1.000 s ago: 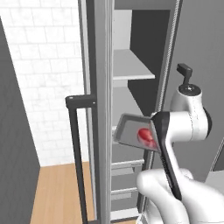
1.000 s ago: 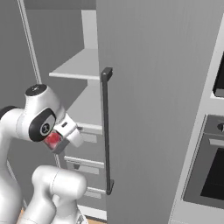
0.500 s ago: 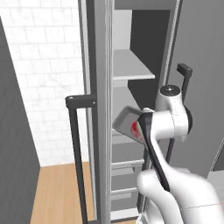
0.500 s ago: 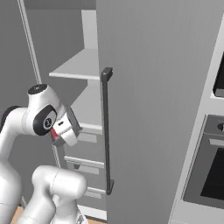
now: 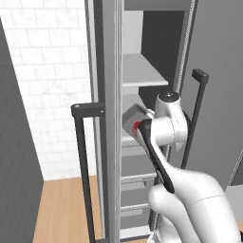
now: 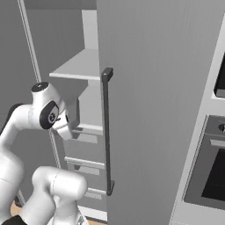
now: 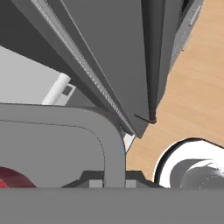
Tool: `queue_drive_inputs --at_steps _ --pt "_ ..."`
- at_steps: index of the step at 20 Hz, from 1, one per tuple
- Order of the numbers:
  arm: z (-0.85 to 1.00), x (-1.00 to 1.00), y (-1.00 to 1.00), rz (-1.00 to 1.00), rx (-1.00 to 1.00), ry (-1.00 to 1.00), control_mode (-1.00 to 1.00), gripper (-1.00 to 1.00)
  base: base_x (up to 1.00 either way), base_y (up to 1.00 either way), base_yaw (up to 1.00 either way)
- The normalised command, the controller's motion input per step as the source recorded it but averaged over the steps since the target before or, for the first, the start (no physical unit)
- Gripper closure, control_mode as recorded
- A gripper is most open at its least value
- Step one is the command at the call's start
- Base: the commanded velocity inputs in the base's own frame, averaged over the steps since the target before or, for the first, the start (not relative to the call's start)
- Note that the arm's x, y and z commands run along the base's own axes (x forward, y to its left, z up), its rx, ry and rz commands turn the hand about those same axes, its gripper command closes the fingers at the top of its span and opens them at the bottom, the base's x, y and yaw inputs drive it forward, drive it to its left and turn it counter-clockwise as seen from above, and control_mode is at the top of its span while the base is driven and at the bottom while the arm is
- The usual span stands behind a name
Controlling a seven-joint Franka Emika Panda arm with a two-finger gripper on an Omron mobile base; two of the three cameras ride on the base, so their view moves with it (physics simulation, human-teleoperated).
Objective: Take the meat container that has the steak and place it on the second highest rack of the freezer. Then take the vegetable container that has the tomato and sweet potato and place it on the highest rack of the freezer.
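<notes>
The meat container [image 5: 133, 116] is a grey tub held tilted at the freezer's opening, with the red steak [image 5: 136, 126] showing inside it. It hangs just in front of the rack [image 5: 132, 138] under the highest rack [image 5: 142, 74]. My gripper [image 7: 114, 178] is shut on the tub's rim [image 7: 110, 141], and the steak [image 7: 10, 178] shows at the lower left of the hand view. In the right base view my hand [image 6: 64, 127] reaches in at the level of the lower rack [image 6: 91, 128], below the highest rack [image 6: 78, 67].
The freezer's left door stands open with its dark handle [image 5: 81, 142] close to the left of the tub. The right door's handle [image 5: 196, 110] [image 6: 106, 132] is beside my arm. Drawers [image 5: 135, 167] lie below the racks. An oven [image 6: 212, 176] is to the right. Wooden floor [image 7: 192, 100] lies below.
My arm has swung the meat container up and in toward the freezer opening, away from my body. The grip has stayed shut.
</notes>
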Motion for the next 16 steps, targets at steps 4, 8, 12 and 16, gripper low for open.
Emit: queue_drive_inputs --at_steps 4,8,12,16 --pt "-0.27 0.22 0.24 -0.15 0.10 -0.21 -1.00 1.00 0.00 0.00 0.00" --pt "-0.20 0.31 0.01 -0.05 0.04 -0.12 -1.00 1.00 0.00 0.00 0.00" --pt "-0.22 0.44 0.00 -0.02 0.02 -0.07 -1.00 1.00 0.00 0.00 0.00" --pt "-0.15 0.65 0.00 -0.04 0.06 0.00 -1.00 1.00 0.00 0.00 0.00"
